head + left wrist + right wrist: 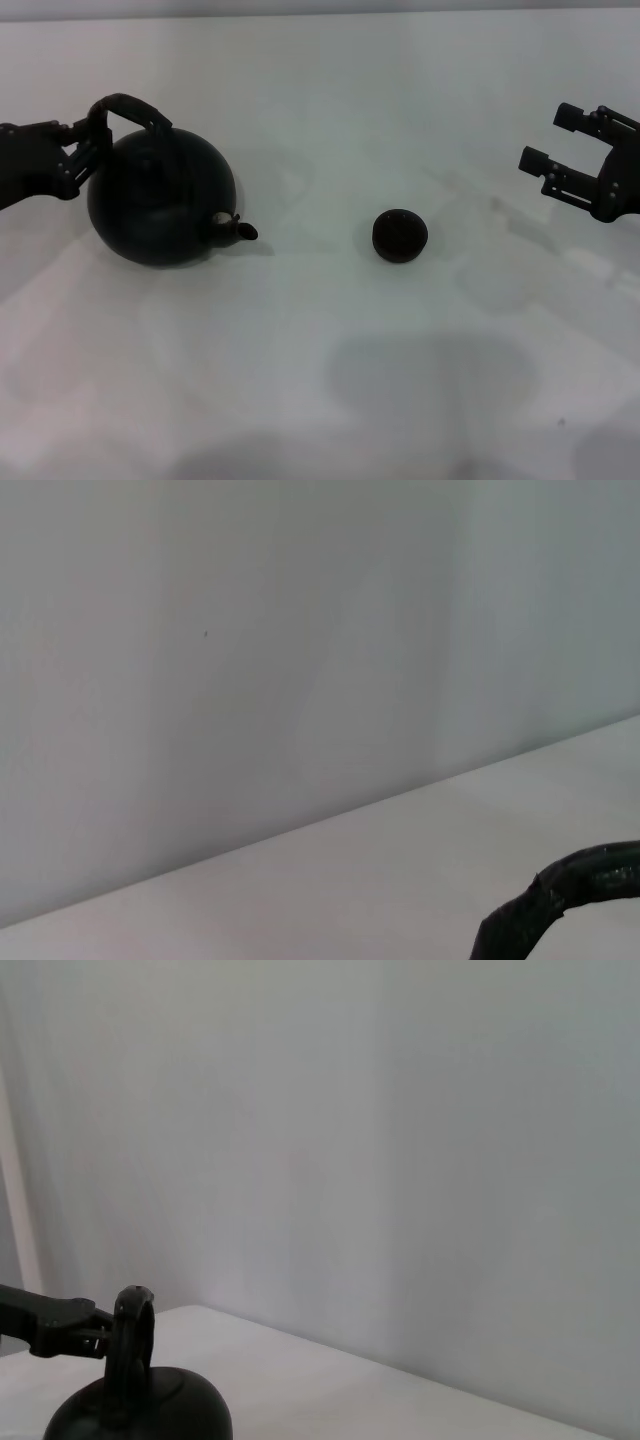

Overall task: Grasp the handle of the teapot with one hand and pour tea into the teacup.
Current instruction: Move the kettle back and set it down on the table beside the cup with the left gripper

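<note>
The black teapot (pixel 160 205) stands on the white table at the left, its short spout (pixel 243 231) pointing right toward the teacup (pixel 400 235). The small dark teacup stands upright near the table's middle. My left gripper (pixel 92 138) comes in from the left and is shut on the left end of the arched handle (pixel 130 105). The handle also shows in the left wrist view (pixel 570 890). The right wrist view shows the teapot (pixel 150 1410), its handle (pixel 130 1340) and the left gripper far off. My right gripper (pixel 548 138) is open and empty, held up at the right, well apart from the teacup.
The white table (pixel 320 380) spreads around pot and cup, with a pale wall (pixel 400 1110) behind it. Nothing else stands on it.
</note>
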You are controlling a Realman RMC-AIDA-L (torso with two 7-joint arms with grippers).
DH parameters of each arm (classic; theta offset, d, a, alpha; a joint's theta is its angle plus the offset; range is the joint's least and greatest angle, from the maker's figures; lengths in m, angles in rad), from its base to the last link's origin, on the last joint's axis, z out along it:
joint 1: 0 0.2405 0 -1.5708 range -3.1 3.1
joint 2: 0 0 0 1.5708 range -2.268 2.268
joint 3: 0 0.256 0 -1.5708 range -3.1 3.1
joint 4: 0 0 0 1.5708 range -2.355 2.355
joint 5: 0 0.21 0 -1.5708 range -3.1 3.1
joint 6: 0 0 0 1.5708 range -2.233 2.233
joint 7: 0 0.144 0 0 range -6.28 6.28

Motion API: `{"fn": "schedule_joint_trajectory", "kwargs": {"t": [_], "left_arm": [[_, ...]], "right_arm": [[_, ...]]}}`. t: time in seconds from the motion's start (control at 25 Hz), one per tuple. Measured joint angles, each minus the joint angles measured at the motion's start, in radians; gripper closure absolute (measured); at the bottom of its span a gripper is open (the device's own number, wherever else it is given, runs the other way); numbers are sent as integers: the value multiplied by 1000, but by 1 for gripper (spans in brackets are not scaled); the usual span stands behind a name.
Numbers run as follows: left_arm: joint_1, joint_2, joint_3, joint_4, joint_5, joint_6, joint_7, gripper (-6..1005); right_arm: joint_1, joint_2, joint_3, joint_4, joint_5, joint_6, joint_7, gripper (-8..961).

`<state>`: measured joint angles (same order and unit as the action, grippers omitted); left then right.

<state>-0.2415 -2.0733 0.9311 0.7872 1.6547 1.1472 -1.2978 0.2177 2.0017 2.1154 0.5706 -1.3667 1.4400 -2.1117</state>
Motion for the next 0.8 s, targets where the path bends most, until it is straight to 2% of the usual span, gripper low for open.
{"fn": "schedule_joint_trajectory", "kwargs": {"t": [0.56, 0.76, 0.8], "left_arm": [[-3, 0, 0, 15, -1, 6, 12, 696], [1, -2, 0, 22, -13, 19, 37, 602], [3, -3, 0, 22, -18, 25, 42, 555]], "right_arm": [[1, 0, 0, 0, 0, -5, 0, 188], [2, 0, 0, 0, 0, -7, 0, 188], [2, 0, 0, 0, 0, -7, 0, 188]]}}
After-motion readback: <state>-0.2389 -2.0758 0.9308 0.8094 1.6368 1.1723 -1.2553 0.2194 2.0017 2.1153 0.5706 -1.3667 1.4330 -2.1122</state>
